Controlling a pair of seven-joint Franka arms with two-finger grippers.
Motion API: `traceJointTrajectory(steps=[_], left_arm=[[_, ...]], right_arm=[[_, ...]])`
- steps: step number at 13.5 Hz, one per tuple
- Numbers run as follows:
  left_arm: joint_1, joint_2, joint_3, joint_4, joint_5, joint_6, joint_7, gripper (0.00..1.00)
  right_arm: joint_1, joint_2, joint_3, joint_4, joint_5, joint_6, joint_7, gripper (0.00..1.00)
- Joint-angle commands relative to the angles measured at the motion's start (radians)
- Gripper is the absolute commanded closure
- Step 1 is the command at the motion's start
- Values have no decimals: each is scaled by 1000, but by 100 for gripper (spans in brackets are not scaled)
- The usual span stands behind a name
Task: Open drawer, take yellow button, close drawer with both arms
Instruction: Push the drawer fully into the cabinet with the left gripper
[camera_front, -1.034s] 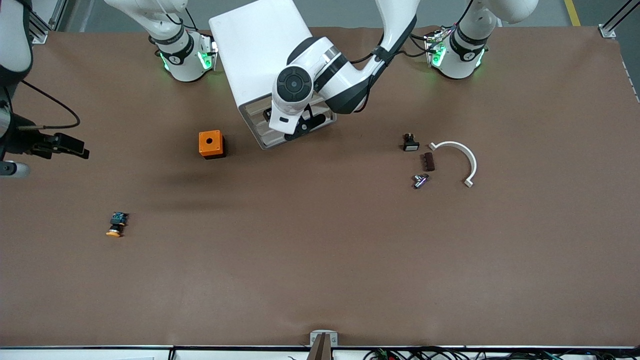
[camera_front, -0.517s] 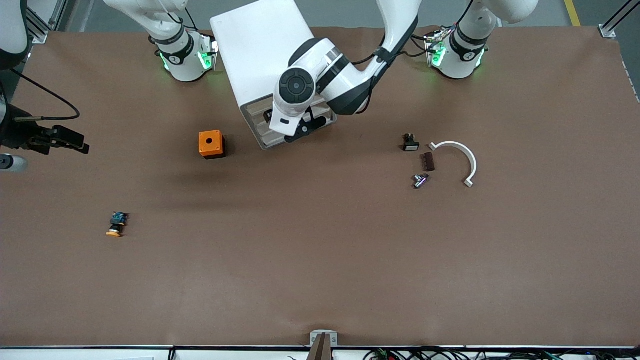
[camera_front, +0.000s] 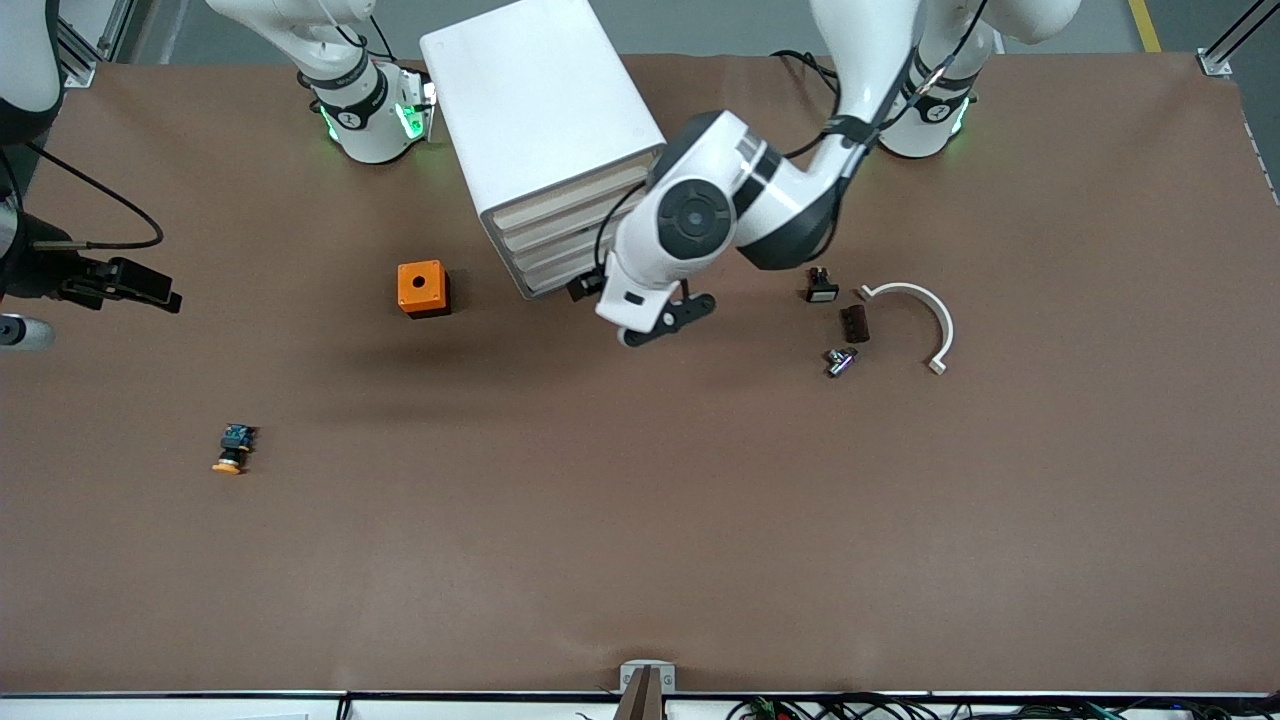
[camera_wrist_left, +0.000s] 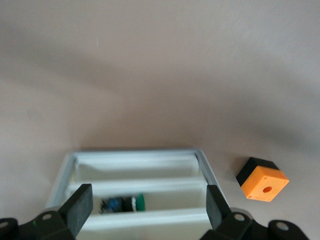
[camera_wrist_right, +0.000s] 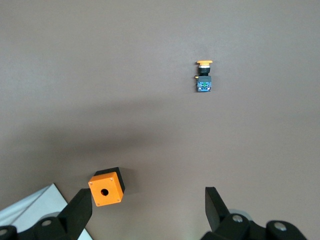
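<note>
Counts, front view: 2 arms, 1 cabinet (camera_front: 540, 120), 4 drawers, 1 button, 1 orange cube, 4 loose small parts.

- The cabinet stood at upper centre of the frame. The top drawer (camera_front: 572, 192) looked flush with the three drawers under it.
- The left gripper (camera_front: 655, 322) hung over bare table (camera_front: 640, 520) at frame centre, just in front of the drawer fronts. In the left wrist view the left gripper (camera_wrist_left: 148, 195) had its fingers (camera_wrist_left: 82, 202) spread wide with nothing between them.
- That view also showed 1 small blue part with a green cap (camera_wrist_left: 123, 204) inside the cabinet. I could not tell which drawer it was in.
- The right arm waited. The right gripper (camera_front: 135, 285) sat at mid-height on the frame edge at the right arm's end. In the right wrist view the right gripper (camera_wrist_right: 147, 197) was spread and empty.
- The button (camera_front: 232, 449) (camera_wrist_right: 203, 77) lay on its side on the table in the lower half of the frame, toward the right arm's end. It was nearer the camera than the orange cube (camera_front: 422, 288) (camera_wrist_left: 263, 179) (camera_wrist_right: 106, 188), well apart from the cabinet and from both grippers.
- The 4 loose parts sat in a cluster toward the left arm's end: a black-and-white part (camera_front: 821, 286), a dark brown block (camera_front: 856, 323), a small metal piece (camera_front: 841, 361) and a white curved bracket (camera_front: 920, 305).
</note>
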Motion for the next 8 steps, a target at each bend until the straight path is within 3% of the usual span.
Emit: traceJointTrajectory(steps=[1, 8], left_arm=[[59, -91, -3, -61, 73, -23, 174, 0], [275, -340, -6, -348, 139, -25, 649, 0]], right_arm=[[23, 12, 2, 55, -21, -49, 62, 0], [16, 16, -2, 201, -5, -136, 62, 0]])
